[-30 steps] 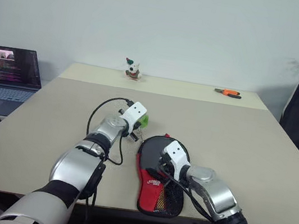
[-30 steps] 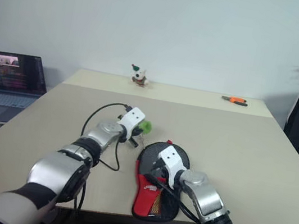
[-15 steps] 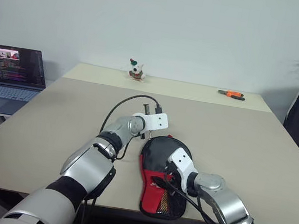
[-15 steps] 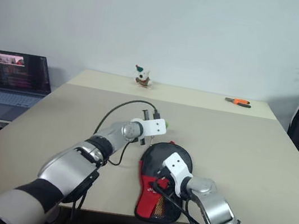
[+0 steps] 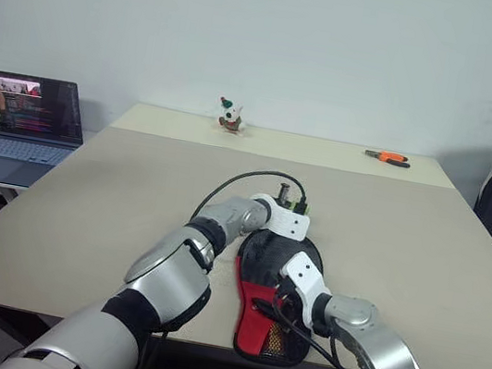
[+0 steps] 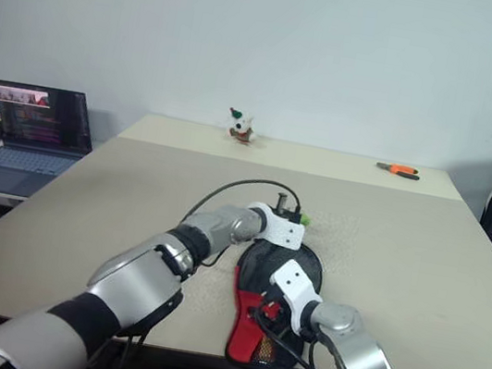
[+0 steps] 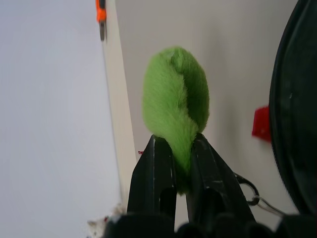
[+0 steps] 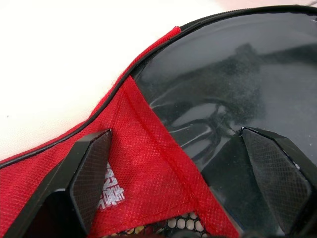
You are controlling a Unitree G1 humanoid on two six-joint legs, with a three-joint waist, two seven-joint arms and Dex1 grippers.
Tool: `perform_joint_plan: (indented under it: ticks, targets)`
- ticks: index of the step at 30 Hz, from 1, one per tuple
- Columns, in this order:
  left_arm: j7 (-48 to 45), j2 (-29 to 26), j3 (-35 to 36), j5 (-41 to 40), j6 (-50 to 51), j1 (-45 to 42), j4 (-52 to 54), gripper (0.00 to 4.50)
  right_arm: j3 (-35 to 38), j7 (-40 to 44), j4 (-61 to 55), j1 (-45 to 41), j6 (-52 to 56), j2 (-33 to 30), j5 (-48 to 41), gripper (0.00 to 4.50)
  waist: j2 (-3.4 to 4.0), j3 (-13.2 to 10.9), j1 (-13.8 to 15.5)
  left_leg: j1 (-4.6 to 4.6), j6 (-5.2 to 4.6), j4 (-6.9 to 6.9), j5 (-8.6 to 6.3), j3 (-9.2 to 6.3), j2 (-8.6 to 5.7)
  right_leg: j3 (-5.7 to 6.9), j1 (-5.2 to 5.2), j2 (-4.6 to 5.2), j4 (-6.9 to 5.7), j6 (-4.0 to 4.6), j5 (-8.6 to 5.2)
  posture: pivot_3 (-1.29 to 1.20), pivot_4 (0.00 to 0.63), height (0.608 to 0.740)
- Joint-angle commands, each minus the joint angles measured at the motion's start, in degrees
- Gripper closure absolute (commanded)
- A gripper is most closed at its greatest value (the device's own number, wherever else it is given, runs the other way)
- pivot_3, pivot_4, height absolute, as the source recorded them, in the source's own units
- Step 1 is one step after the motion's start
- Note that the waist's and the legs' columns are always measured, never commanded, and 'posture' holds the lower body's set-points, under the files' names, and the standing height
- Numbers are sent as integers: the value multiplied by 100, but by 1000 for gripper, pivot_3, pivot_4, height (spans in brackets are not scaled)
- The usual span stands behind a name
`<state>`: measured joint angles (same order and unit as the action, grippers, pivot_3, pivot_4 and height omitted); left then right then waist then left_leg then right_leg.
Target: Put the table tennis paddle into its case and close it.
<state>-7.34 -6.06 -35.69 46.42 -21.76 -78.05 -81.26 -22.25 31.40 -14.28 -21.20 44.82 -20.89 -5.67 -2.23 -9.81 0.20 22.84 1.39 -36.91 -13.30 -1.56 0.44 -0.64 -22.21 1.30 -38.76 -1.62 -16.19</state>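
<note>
Left wrist view: left hand (image 7: 179,163) pinches the case's green pull (image 7: 174,111); lower centre of the left eye view, right hand (image 5: 278,288), fingers spread wide, rests over the case (image 5: 252,321) on the surface (image 5: 83,206).

You see the case (image 5: 270,293) lying flat near the desk's (image 5: 406,238) front edge, black with a red panel and mesh pocket, green fuzzy pull (image 7: 174,111) at its far end.

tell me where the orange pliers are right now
The orange pliers lie at the far right of the table near its back edge, well beyond the case and right of the small figurine.
</note>
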Motion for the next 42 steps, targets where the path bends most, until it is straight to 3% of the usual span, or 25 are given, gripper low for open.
perform_joint_plan:
  ticks: [1,12,21,32,42]
  targets:
    - [221,38,-41,69,-104,-322,158,4491,-450,79,641,610,856,-179,50,0,0,0,1,0,0,0,0,-1,0,1,0,0,0,0,0,0,150,740]
    - [-477,158,275,-251,-126,-129,147,4491,-368,-66,678,510,928,55,-14,0,0,5,-3,-4,0,-1,0,0,1,1,3,-1,-3,-1,0,0,150,740]
    - [-849,222,425,-436,-257,101,182,1565,-279,-117,770,444,929,148,-15,0,7,23,-24,-7,-1,-2,0,2,4,-2,2,-4,-7,0,-1,0,150,740]
    - [-1117,-67,1195,-1186,-219,-74,261,1565,-108,-148,1205,107,753,278,57,0,6,28,-76,-25,-1,-3,0,9,12,-10,10,-12,-13,0,-1,0,150,740]
    - [-2102,-407,1907,-2022,-535,-33,416,1565,40,-50,991,82,919,155,-35,0,6,27,-103,-79,0,-3,1,9,14,-10,65,-11,-4,0,-2,0,150,740]
